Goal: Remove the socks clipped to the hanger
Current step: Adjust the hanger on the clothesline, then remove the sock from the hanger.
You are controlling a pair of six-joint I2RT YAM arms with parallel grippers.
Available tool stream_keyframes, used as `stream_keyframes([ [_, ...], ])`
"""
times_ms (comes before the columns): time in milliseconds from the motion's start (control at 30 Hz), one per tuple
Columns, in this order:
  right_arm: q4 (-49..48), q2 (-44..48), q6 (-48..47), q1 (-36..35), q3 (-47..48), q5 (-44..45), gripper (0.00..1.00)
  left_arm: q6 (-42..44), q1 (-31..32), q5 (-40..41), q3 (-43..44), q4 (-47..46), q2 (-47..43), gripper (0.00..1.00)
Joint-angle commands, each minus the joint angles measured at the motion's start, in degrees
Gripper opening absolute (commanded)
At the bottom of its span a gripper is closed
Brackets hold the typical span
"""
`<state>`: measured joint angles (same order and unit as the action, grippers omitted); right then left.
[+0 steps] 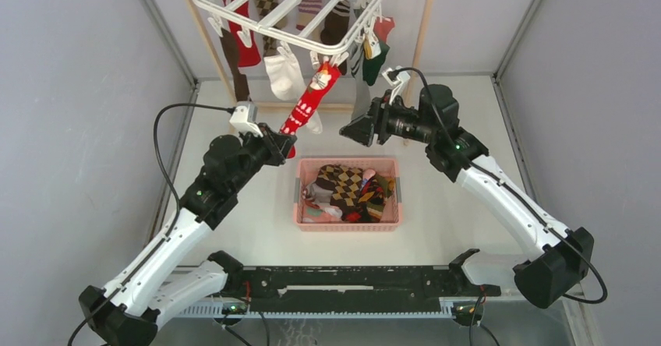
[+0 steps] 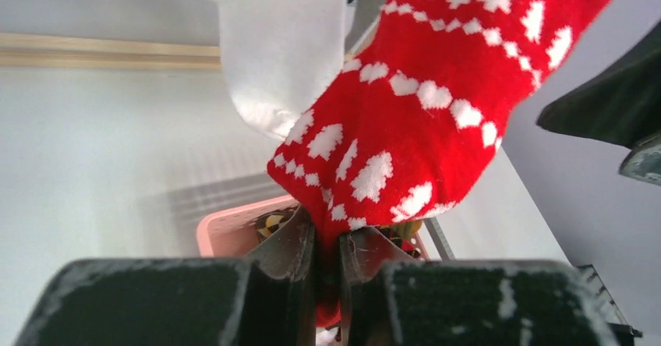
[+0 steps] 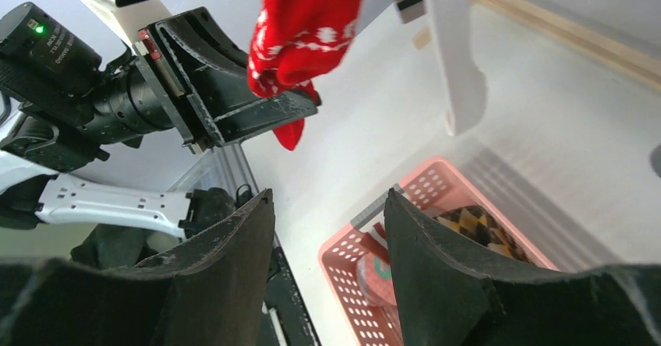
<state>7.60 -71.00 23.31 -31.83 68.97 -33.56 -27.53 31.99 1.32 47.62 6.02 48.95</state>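
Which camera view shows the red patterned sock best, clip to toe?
The top external view: the red patterned sock hangs whole from the hanger, its lower end in the left gripper. The left wrist view shows only its lower part, close up; the right wrist view only its lower end.

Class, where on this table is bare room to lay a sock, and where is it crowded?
Bare table: between the pink basket and the right arm, and between it and the left arm. Crowded: behind the basket under the hanger, where socks dangle and the left gripper grips the red sock.
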Motion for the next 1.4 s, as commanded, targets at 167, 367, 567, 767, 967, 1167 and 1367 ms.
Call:
stream_keyframes([
  [167,-1.6,1.5,-0.8,5.2,-0.5,1.4,0.62,-3.2,-8.3,-4.3,2.9,6.9,-0.8,0.14],
  [367,-6.4,-0.1,0.1,7.0,-0.5,3.3,0.63,-3.9,-12.9,-6.7,2.2,9.3,-1.3,0.16],
  [567,-10.8,-5.1,-2.5,6.8,0.5,7.1,0.64,-3.8,-14.5,-7.1,2.0,10.9,-1.1,0.18],
  [767,-17.8,-12.1,-5.5,5.9,0.6,12.2,0.65,-3.8,-14.9,-8.4,2.0,10.9,-0.5,0.19],
  [967,-26.3,-19.0,-8.5,4.2,0.6,17.9,0.68,-3.8,-14.9,-9.8,1.9,9.8,0.4,0.24],
  [1167,-31.3,-25.2,-8.1,4.2,2.3,22.5,0.72,-3.8,-14.9,-10.9,1.8,8.8,1.7,0.27],
  [1367,-31.0,-28.7,-9.5,3.5,4.5,31.2,0.76,-3.9,-14.9,-12.0,1.5,7.6,3.1,0.28],
])
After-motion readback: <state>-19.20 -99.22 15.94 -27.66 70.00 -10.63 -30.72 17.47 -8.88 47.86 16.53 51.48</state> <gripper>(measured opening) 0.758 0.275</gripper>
